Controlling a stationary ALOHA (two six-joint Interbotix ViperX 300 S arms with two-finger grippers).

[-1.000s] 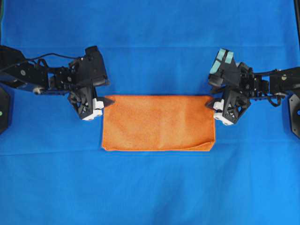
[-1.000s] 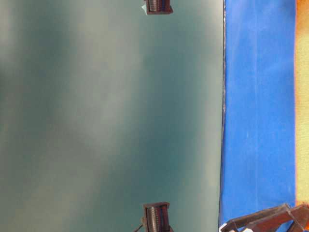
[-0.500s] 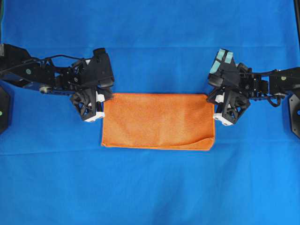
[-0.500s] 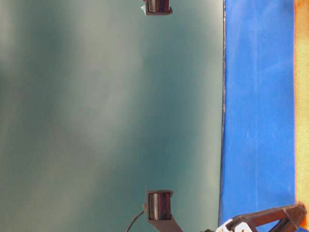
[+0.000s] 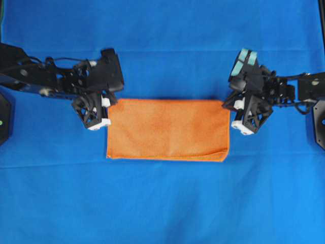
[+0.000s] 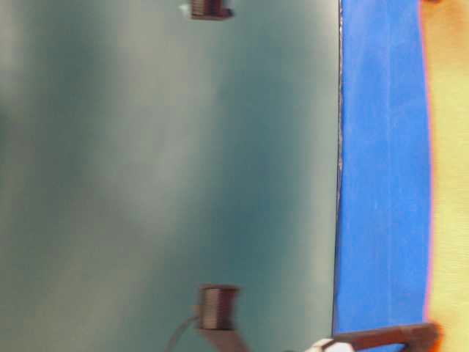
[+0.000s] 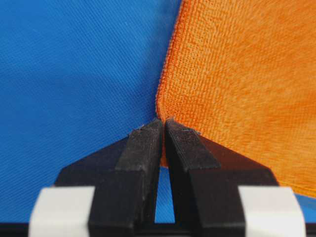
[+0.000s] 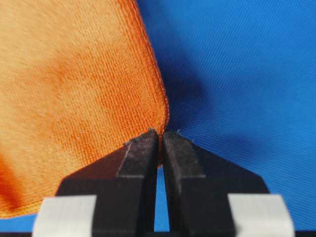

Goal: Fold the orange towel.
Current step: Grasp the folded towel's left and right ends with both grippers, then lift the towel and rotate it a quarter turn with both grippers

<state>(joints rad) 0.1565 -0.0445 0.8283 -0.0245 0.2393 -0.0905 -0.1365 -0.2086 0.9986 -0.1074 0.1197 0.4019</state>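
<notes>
The orange towel [image 5: 167, 129] lies as a wide folded rectangle on the blue cloth [image 5: 162, 46], with a loose flap along its near right edge. My left gripper [image 5: 108, 104] is shut on the towel's far left corner [image 7: 165, 111]; in the left wrist view [image 7: 164, 121] the black fingertips [image 7: 145, 143] pinch the hem. My right gripper [image 5: 226, 105] is shut on the far right corner [image 8: 158, 116], its tips [image 8: 161, 132] meeting on the hem. In the table-level view the towel [image 6: 448, 183] is a blurred pale-orange band at the right.
The blue cloth [image 6: 381, 183] covers the whole table. Both black arms reach in from the left [image 5: 30, 81] and right [image 5: 304, 91] edges. The table-level view is mostly a grey-green wall [image 6: 146, 176] with two small dark parts of the arms.
Both grippers closed on the towel's far corners. The towel shifted slightly left and away, and it fills more of the table-level view. The left arm barely moved.
</notes>
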